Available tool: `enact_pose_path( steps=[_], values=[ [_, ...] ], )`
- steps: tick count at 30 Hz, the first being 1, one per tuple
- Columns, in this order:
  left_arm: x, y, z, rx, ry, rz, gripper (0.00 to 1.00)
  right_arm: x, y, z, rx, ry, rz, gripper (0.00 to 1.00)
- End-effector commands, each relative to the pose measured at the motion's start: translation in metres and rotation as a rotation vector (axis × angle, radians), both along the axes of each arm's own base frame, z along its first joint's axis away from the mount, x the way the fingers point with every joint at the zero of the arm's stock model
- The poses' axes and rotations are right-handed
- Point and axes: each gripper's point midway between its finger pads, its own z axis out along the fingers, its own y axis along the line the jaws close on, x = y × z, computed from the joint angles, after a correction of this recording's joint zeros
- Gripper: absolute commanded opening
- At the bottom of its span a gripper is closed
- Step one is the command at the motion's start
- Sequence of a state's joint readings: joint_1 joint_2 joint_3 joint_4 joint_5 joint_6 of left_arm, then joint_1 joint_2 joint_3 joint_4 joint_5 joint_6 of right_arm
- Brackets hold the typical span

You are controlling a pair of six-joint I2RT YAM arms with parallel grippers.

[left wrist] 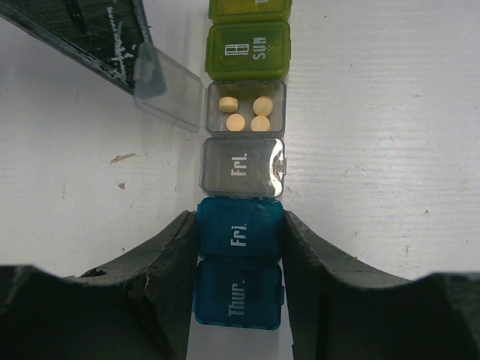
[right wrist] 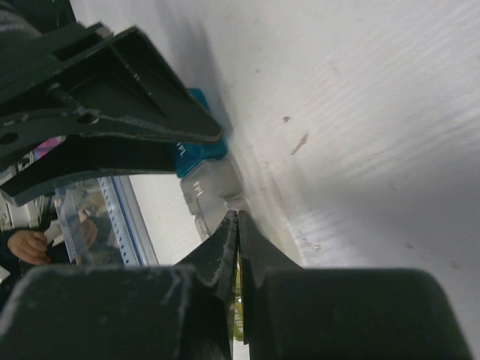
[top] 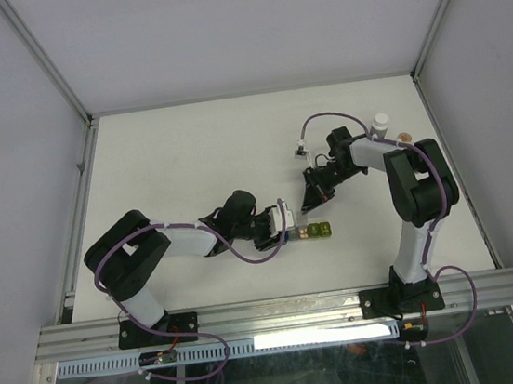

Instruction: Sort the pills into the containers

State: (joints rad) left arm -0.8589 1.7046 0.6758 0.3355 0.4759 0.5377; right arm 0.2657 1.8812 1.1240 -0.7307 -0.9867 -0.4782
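Tabletop (top: pixel 186 154) is white within grey walls (top: pixel 218 28); left fingers (left wrist: pixel 165 277) clamp the containers (left wrist: pixel 240 232), right fingers (right wrist: pixel 221 247) pressed together.

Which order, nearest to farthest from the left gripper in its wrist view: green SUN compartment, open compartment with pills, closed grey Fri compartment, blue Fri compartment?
1. blue Fri compartment, clamped by the left gripper.
2. closed grey Fri compartment, just beyond.
3. open compartment with pills, farther along the strip.
4. green SUN compartment, farthest.
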Motion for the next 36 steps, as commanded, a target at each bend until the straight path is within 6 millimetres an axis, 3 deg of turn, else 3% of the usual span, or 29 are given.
enact_pose_path(
  steps=[1,6,14,20,23,30,33,36],
  values=[
    [-0.002,-0.001,-0.004,-0.001,-0.001,0.007,0.32,-0.025,0.015,0.03,0.049,-0.105,0.141,0.03],
    [-0.002,-0.001,-0.003,-0.008,0.001,0.012,0.31,-0.042,0.014,0.028,-0.023,-0.195,0.203,0.03],
    [0.0,-0.003,0.001,-0.021,-0.01,0.023,0.3,-0.038,-0.003,0.004,-0.23,-0.303,0.193,0.02],
    [0.001,-0.003,0.002,-0.024,-0.01,0.028,0.3,-0.042,0.0,-0.006,-0.277,-0.328,0.231,0.02],
    [0.0,-0.003,0.002,-0.025,-0.011,0.03,0.3,-0.041,0.006,0.002,-0.25,-0.34,0.233,0.02],
    [-0.001,-0.003,0.002,-0.025,-0.011,0.028,0.3,-0.038,0.02,0.042,-0.13,-0.436,0.228,0.02],
    [0.0,-0.003,0.002,-0.024,-0.012,0.03,0.29,-0.041,0.022,0.041,-0.119,-0.428,0.233,0.02],
    [0.0,-0.003,0.001,-0.021,-0.01,0.032,0.29,-0.041,0.016,0.021,-0.177,-0.395,0.228,0.01]
  ],
)
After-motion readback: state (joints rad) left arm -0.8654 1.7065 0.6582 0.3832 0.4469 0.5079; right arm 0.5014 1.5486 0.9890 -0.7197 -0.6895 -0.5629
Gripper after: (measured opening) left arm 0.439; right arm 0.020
